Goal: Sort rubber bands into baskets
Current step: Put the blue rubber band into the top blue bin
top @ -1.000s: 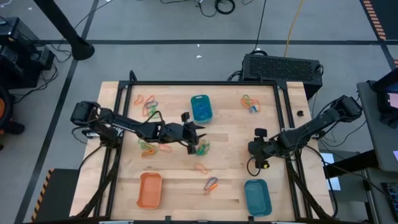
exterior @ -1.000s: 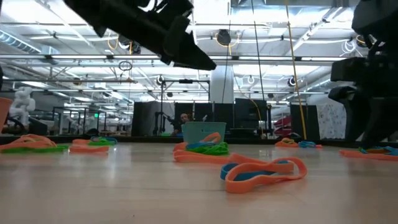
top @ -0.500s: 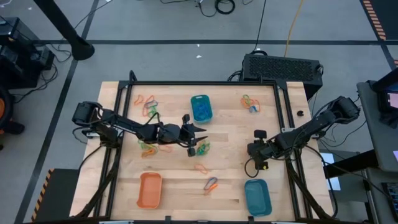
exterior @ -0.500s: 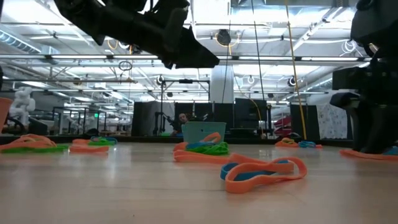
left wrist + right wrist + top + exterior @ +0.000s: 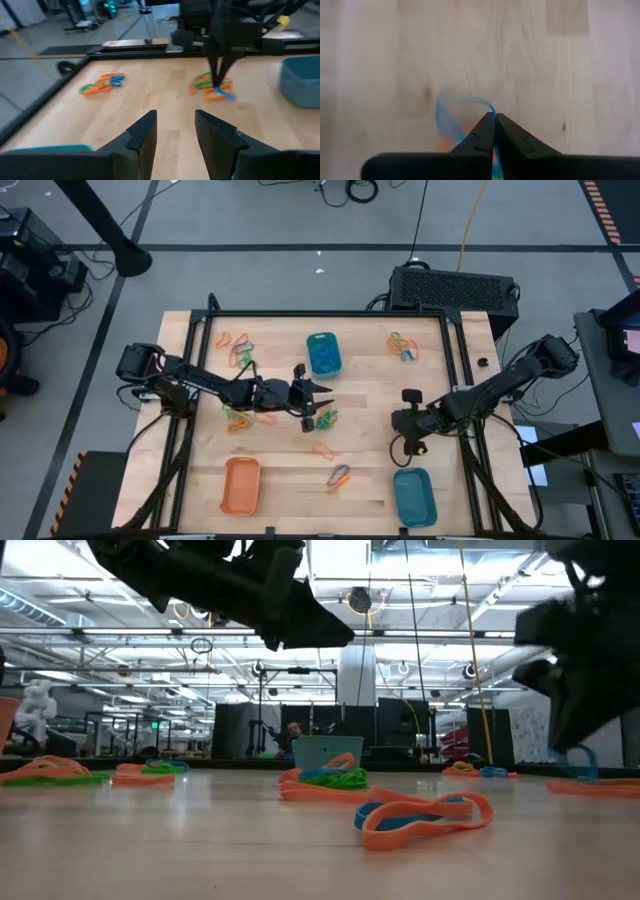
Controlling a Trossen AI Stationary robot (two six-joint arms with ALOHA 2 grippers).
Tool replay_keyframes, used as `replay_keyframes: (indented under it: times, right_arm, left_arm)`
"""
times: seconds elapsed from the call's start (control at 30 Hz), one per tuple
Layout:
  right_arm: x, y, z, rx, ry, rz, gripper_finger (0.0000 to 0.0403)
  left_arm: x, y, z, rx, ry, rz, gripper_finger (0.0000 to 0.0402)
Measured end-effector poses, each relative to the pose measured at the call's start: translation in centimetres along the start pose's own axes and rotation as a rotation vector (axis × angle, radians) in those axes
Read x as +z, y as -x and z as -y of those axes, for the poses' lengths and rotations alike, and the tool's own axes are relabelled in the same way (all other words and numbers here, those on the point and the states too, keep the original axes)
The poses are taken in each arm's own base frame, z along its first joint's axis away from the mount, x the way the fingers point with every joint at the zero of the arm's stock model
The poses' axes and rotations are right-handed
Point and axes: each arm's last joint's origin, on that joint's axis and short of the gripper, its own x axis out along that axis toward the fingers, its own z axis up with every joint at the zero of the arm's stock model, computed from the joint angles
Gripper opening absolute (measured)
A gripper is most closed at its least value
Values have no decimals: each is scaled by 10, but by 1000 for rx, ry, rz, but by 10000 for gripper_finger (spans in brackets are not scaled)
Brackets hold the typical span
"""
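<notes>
Right end effector (image 5: 494, 116) has snapped closed since a sec ago, pinching a thin blue rubber band (image 5: 451, 116) w/ orange beside it, over the pale wood counter (image 5: 370, 395). Left end effector (image 5: 175, 131) half-open, empty, mid-counter. 3 rounded plastic baskets: 2 teal (image 5: 323, 353) (image 5: 414, 496), 1 orange (image 5: 241, 484).

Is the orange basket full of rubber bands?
No, the orange basket looks empty in the high view; rubber bands lie on the table.

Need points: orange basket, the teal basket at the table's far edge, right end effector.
orange basket (image 5: 241, 485): high view, on its floor, mid-tray.
far teal basket (image 5: 323, 353): high view, on its inside, mid-tray.
right end effector (image 5: 494, 119): right wrist view, at the tips of its shut fingers, on a blue rubber band.
</notes>
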Motion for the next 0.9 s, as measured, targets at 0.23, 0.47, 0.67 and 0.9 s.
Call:
replay_keyframes:
  times: [0.23,0.47,0.67,0.9]
  right_arm:
    - [24,15,-4,-5,41,112,1]
    - [43,18,-2,-48,66,274,1]
    - [53,19,1,-46,73,358,0]
    - [54,18,5,-48,72,352,0]
  left_arm:
    - [-3,-9,6,-131,104,74,141]
    - [-19,-48,16,-349,205,167,141]
    - [-24,-86,23,-379,450,136,141]
    - [-27,-111,21,-361,584,68,141]
